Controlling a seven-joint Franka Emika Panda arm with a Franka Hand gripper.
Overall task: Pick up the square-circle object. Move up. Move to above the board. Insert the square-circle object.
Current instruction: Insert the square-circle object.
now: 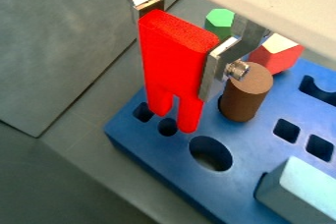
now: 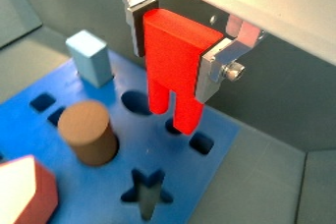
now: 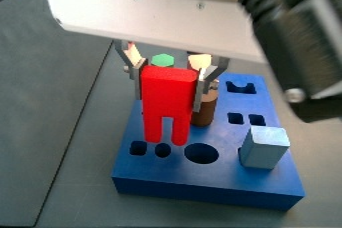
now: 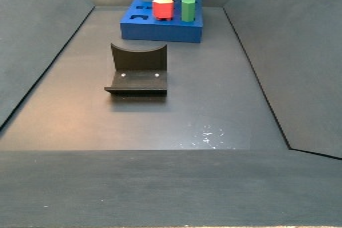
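Gripper: I'm holding the two-finger silver gripper (image 1: 187, 33) above the near corner of the board, its plates clamped on the upper flanks of the tall bright red two-legged block (image 1: 174, 66).
Red block: it's hanging upright over the large flat blue slab with shaped cutouts (image 3: 201, 175); in a wrist view its legs (image 2: 178, 108) are reaching down towards the small square and round holes at the slab's edge. The tips are still above the holes, not inside yet.
Step in hand: I'm judging this as the insertion, late in the task.
Doing it well: I'm wanting each leg square over its own hole, block kept vertical, descent slow and straight, no opening until the legs are seated.
Neighbours: the brown cylinder (image 1: 245, 94) is standing just beside the far finger; the pale blue-grey cuboid (image 2: 89, 56) and the red-and-white block (image 1: 274, 53) are further off.
Risk: I'm watching that finger against the cylinder.
Fixture: the dark L-shaped bracket (image 4: 138, 68) is sitting well apart, mid-floor.
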